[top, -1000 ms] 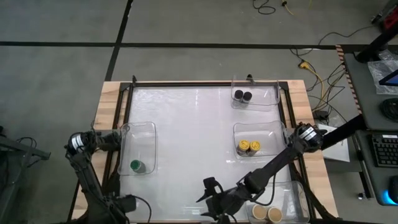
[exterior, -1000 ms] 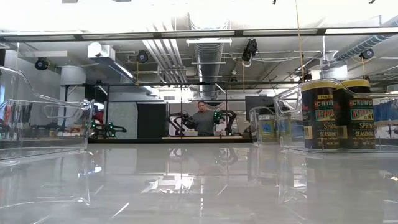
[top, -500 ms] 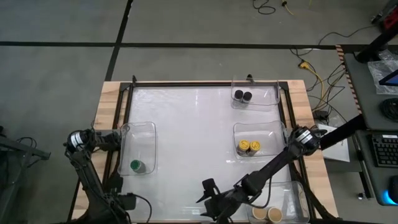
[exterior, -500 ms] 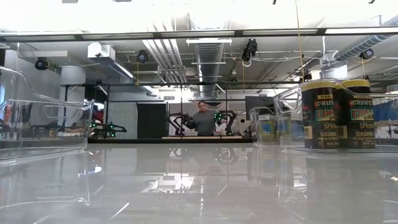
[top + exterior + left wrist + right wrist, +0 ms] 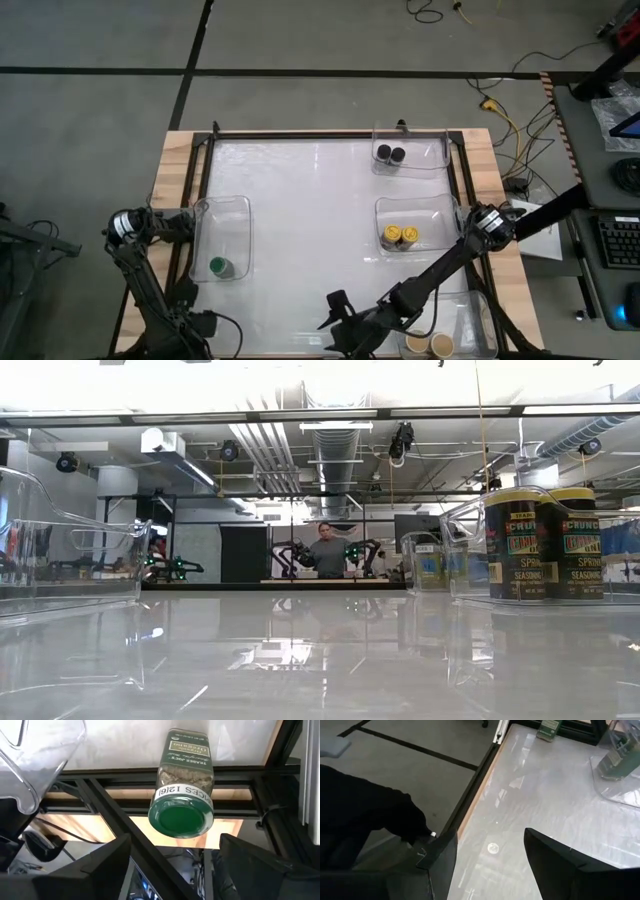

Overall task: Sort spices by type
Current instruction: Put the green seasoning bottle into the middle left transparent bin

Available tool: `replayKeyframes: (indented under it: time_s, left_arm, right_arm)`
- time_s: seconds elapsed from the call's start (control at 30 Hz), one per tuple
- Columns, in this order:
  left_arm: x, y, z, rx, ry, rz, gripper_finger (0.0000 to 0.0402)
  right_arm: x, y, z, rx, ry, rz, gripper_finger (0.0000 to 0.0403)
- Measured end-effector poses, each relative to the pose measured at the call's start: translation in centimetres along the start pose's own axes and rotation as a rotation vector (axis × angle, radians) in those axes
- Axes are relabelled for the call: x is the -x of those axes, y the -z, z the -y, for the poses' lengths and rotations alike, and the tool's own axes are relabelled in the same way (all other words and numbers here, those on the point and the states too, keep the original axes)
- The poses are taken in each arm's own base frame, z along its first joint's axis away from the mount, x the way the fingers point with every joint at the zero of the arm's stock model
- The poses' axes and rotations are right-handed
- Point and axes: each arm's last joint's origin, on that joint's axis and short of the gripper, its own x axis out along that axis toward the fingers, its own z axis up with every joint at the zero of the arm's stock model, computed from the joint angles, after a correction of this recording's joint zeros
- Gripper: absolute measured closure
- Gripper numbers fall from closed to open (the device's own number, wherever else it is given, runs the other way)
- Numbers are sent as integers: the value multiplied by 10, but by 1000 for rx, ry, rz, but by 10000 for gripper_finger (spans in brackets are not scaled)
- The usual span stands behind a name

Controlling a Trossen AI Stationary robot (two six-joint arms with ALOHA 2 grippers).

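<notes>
Jaws of right gripper (image 5: 490,865) gape empty at the table's near edge; left gripper (image 5: 172,865) spread, green-lidded jar (image 5: 184,785) standing beyond.

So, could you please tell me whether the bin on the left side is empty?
No. The left bin holds one green-lidded jar at its near end, seen from above.

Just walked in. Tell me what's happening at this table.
A two-armed robot is sorting spice jars into clear bins. The black-lidded pair, yellow-lidded pair and tan-lidded pair each sit in their own bin, and one green-lidded jar stands in the left bin. The left gripper is open, facing a green-lidded oregano jar standing upright at the table edge, not gripping it. The right gripper is open and empty near the front edge.
</notes>
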Motion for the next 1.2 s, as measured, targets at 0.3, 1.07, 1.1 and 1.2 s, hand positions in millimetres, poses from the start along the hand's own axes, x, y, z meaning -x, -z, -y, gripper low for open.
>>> replayKeyframes:
  time_s: [0.3,1.07,1.1,1.2]
  left_arm:
    - [-4,-4,2,-29,9,43,116]
    - [-24,-13,1,-68,11,35,144]
    - [-24,-13,1,-74,12,36,152]
    - [-24,-13,1,-84,9,41,183]
  right_arm:
    - [1,1,-4,6,-8,-2,184]
    - [1,1,-7,11,-12,-4,184]
    - [1,1,-7,10,-12,-4,184]
    - [1,2,-7,12,-12,-9,184]
